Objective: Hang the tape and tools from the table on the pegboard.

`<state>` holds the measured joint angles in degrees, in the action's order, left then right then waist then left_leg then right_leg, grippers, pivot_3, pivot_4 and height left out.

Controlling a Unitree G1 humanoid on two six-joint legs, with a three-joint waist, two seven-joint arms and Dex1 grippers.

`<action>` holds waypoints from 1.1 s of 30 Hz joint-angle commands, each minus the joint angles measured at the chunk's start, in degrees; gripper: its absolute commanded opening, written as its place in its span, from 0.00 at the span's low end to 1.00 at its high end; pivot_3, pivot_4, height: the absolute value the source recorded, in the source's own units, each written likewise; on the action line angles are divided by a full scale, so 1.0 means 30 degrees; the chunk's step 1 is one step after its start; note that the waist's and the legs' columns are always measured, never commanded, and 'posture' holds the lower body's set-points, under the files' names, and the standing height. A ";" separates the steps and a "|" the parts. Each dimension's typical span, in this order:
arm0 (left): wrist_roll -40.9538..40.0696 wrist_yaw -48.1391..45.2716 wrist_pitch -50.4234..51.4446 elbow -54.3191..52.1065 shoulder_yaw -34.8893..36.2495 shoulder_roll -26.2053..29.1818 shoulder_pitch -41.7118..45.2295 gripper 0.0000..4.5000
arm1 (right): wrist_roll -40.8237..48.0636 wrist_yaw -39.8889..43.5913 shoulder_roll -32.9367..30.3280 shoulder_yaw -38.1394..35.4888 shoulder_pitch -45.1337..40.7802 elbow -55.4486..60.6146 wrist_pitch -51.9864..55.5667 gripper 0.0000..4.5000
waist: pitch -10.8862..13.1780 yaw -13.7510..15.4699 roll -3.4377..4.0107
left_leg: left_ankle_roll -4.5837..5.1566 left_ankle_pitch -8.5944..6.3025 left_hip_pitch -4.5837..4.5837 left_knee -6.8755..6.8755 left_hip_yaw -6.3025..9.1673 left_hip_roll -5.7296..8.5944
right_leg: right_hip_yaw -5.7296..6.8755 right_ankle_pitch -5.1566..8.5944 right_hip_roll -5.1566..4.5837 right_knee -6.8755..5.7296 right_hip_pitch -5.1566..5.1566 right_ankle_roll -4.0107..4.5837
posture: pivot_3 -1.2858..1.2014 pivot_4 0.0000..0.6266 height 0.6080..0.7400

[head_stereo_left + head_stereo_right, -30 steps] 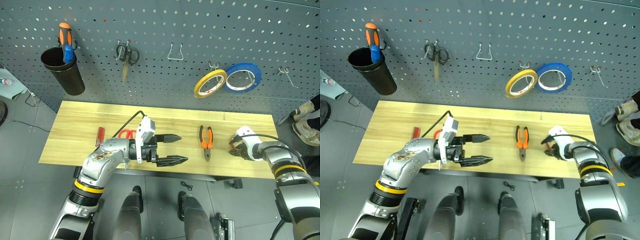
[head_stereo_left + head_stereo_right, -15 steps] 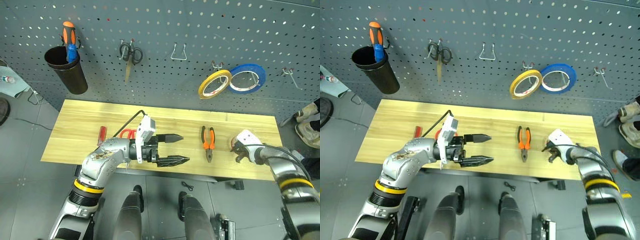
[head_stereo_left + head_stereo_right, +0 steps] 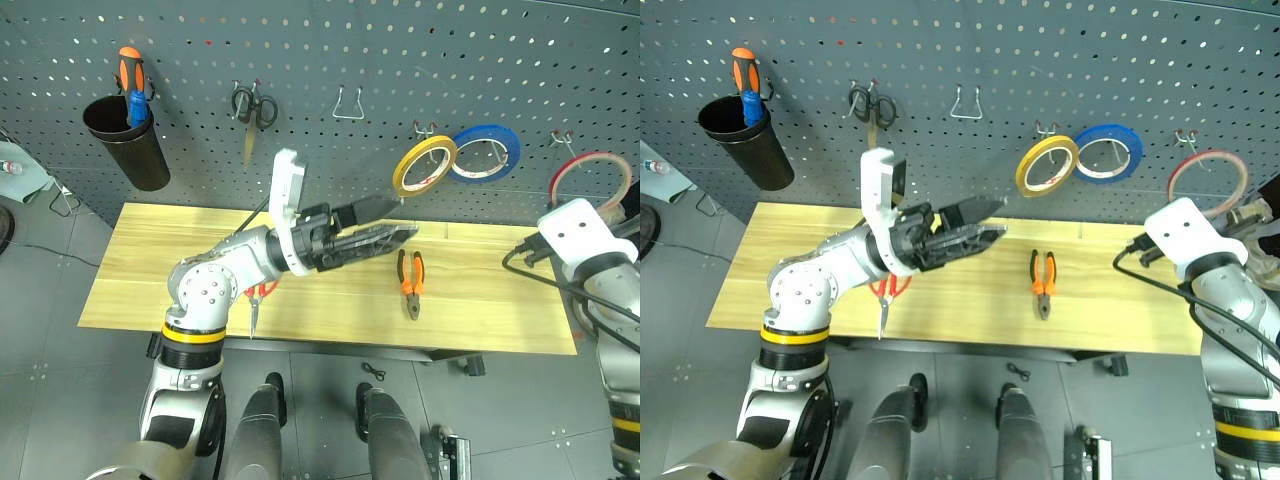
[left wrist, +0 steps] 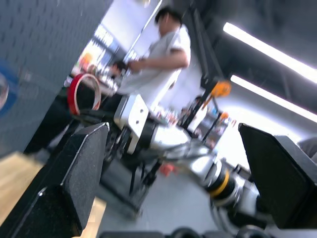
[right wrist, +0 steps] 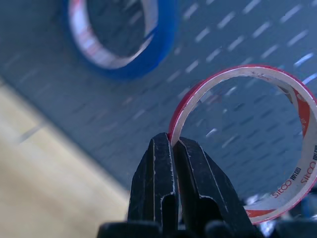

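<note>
Against the perforated blue-grey pegboard (image 3: 330, 50), we are pinching the thin red tape (image 5: 247, 144) ring by its rim in our right gripper (image 5: 173, 148), jaws clamped tight. Our left gripper (image 3: 385, 222) is hanging wide open, empty. Pliers (image 3: 411, 284) and scissors (image 3: 255, 305) are lying on the plank bench (image 3: 480, 300).

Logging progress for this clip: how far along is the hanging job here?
Nothing of the job hangs yet. In hand: the right claw is shut on the red tape, held up at the pegboard near a hook. The left claw is open and empty. Left: the pliers and the red-handled scissors lie on the table; the screwdriver cannot be made out.
</note>
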<state>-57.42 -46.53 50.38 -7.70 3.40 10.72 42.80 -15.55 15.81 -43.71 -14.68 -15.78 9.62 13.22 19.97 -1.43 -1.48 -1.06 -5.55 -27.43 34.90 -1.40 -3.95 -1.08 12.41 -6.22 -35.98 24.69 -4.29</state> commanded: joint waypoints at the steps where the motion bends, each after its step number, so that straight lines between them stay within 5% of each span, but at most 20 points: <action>1: -0.0119 -0.0176 -0.0260 0.0536 0.0048 -0.0179 0.0446 1.00 | 0.0284 -0.0044 -0.0384 -0.0054 -0.1172 -0.1635 -0.0639 0.01 | 0.0000 -0.0013 -0.0001 | 0.0001 0.0000 -0.0002 -0.0007 0.0000 0.0003 | -0.0001 0.0004 0.0000 0.0003 0.0000 -0.0007 | 0.49 0.49 1.00; 10: 0.0177 -0.0648 -0.0563 0.0905 -0.0317 -0.0378 0.0786 1.00 | 0.2677 0.0877 -0.0418 -0.0366 -0.5015 -0.7850 -0.0515 0.01 | 0.0000 0.0061 -0.0001 | 0.0005 0.0002 -0.0046 -0.0008 0.0001 0.0016 | 0.0001 -0.0001 -0.0001 0.0016 0.0008 -0.0017 | 0.50 0.49 1.00; 16: -0.0041 -0.0519 -0.0605 0.0916 -0.0101 -0.0431 0.0836 1.00 | 0.3641 0.1334 -0.0493 -0.0295 -0.5658 -0.9320 -0.0651 0.49 | 0.0000 0.0067 -0.0001 | 0.0005 0.0002 -0.0046 -0.0008 0.0002 0.0016 | 0.0001 -0.0026 0.0000 0.0015 0.0009 0.0023 | 0.50 0.50 1.00; 23: 0.0305 -0.0750 -0.0524 0.0597 -0.0239 0.0163 0.0215 1.00 | 0.4146 0.1222 0.0130 -0.0903 -0.2692 -0.5987 0.1165 0.99 | 0.0000 0.0156 -0.0001 | 0.0004 0.0003 -0.0046 -0.0007 0.0003 0.0017 | 0.0002 -0.0026 -0.0001 0.0006 0.0009 0.0020 | 0.50 0.50 1.00; 29: 0.0854 -0.1529 0.0012 -0.0827 -0.0076 0.3568 -0.3089 1.00 | 0.6263 0.2928 0.2104 0.0899 0.0626 0.0496 0.7418 0.99 | -0.0008 -0.0219 0.0009 | -0.0001 0.0004 -0.0026 -0.0023 0.0007 0.0008 | -0.0004 -0.0043 0.0001 -0.0037 0.0030 0.0053 | 0.50 0.52 1.00; 33: 0.0905 -0.2484 0.0446 -0.1762 0.0281 0.6138 -0.5392 1.00 | 0.8154 0.3552 0.3522 0.2472 -0.0209 0.2419 1.3085 0.99 | -0.0010 -0.0449 0.0004 | -0.0022 0.0030 -0.0025 -0.0019 0.0012 -0.0011 | -0.0013 -0.0039 0.0007 -0.0055 0.0065 0.0020 | 0.51 0.53 1.00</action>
<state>-54.12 -52.00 51.36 -10.00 2.86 27.42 27.83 6.38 25.77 -33.21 -7.97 -15.01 13.43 46.28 19.94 -2.78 -1.47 -1.13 -5.46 -27.50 34.84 -1.36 -3.99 -1.13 12.23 -6.19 -36.16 24.94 -4.17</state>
